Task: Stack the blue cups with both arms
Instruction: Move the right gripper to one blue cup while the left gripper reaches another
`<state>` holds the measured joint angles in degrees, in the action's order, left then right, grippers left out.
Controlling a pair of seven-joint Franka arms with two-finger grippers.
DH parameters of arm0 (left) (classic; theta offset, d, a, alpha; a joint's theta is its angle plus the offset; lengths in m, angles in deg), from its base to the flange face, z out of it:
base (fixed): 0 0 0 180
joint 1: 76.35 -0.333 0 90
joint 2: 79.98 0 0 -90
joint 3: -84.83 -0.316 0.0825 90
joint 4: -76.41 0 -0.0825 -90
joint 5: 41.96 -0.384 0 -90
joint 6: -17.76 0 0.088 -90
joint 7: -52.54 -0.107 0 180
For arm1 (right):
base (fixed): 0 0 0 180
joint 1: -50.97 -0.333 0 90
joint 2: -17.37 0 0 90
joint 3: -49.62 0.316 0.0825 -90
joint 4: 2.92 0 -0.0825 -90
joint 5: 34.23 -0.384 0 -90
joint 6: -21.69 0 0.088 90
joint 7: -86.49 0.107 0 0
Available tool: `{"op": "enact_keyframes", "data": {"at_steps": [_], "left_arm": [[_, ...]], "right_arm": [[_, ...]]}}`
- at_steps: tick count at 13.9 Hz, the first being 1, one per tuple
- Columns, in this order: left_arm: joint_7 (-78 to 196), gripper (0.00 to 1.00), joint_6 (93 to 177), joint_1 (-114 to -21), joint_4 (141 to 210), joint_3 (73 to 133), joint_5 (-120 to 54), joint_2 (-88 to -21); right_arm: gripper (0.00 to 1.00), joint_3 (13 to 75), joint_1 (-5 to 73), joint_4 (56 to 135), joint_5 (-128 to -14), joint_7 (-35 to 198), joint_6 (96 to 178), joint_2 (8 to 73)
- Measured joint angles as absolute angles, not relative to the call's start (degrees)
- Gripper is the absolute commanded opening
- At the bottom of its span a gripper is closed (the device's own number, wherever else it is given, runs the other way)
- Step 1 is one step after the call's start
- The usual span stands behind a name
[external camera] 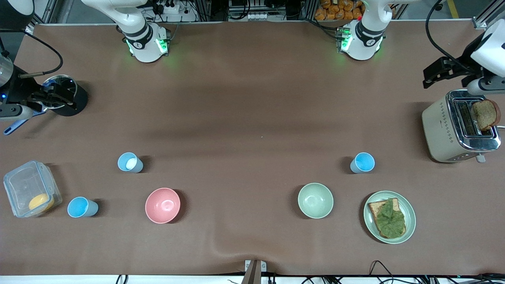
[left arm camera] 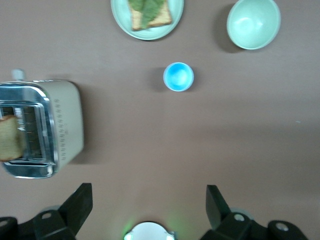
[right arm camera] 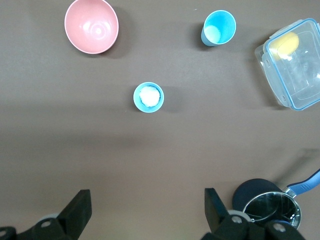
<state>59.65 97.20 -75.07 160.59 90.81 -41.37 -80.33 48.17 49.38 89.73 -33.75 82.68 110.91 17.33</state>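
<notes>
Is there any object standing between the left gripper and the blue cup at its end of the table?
Nothing visible does. The left gripper is open over bare table, and only brown surface lies between it and the blue cup. The toaster stands off to one side.

We can't read any words, numbers or signs here. The toaster (external camera: 453, 130) has rows of tiny marks on its side, but they are too small for us to read. Each arm base (external camera: 146, 44) has a small dark round mark on it, and we can't make out what it says.
</notes>
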Motion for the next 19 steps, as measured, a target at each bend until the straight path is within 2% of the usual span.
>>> {"op": "enact_keyframes", "data": {"at_steps": [6,9,13,19], "left_arm": [[59.5,1.00,98.6,-75.1,160.6,90.3,-38.8,-79.8],[59.5,1.00,102.8,-75.0,160.7,90.3,-38.8,-78.2],[59.5,1.00,103.7,-75.1,160.9,89.6,-38.8,-76.1],[60.2,1.00,103.9,-75.1,161.8,89.3,-40.1,-69.1]], "right_arm": [[1.00,48.2,49.4,89.7,-33.8,82.7,110.9,17.3],[1.00,48.2,49.4,89.7,-33.8,82.7,110.9,17.3],[1.00,48.3,49.0,89.8,-33.8,82.6,110.8,17.4],[1.00,48.4,47.1,90.9,-33.8,82.6,107.1,21.4]]}}
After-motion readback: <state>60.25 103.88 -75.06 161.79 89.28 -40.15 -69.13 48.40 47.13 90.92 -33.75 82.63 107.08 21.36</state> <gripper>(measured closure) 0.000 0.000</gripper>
